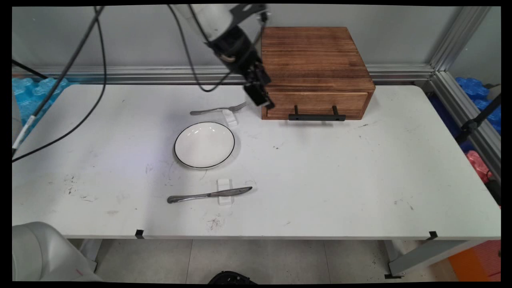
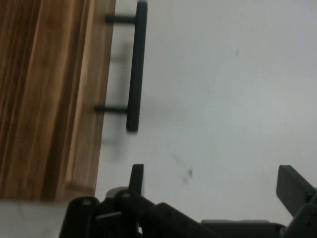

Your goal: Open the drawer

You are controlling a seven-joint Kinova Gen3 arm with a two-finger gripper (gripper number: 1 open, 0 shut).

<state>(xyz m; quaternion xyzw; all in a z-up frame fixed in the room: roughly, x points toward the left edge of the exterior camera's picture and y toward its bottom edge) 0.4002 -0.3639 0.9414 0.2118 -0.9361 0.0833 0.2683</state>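
White counter (image 1: 320,180) spanning the scene, scuffed with dark marks, grey wall behind. Wooden box (image 1: 316,68) at the far middle of the counter, against the wall side, with a drawer front facing near and a black bar handle (image 1: 317,117) standing out on two short posts; in the hand view, handle (image 2: 136,69) running beside the box (image 2: 44,99) with bare counter (image 2: 233,89) next to it. White arm coming down from the upper left, cables hanging, ending in the black gripper (image 1: 262,98) just beside the box's near left corner, above the counter and left of the handle, touching nothing visible. Fingers (image 2: 292,186) spread wide, one tip at each side of the hand view, holding nothing between them; gripper (image 2: 213,181) over bare counter, near the handle's end but apart from it. White plate (image 1: 204,144) with a thin dark rim, left of middle, well apart from the box. Knife (image 1: 209,195) near of the plate, lying left to right, its blade propped on a small white rest (image 1: 224,188). Fork (image 1: 219,109) far of the plate, tines pointing right toward the gripper, lying across another small white rest (image 1: 231,117), just left of the gripper.
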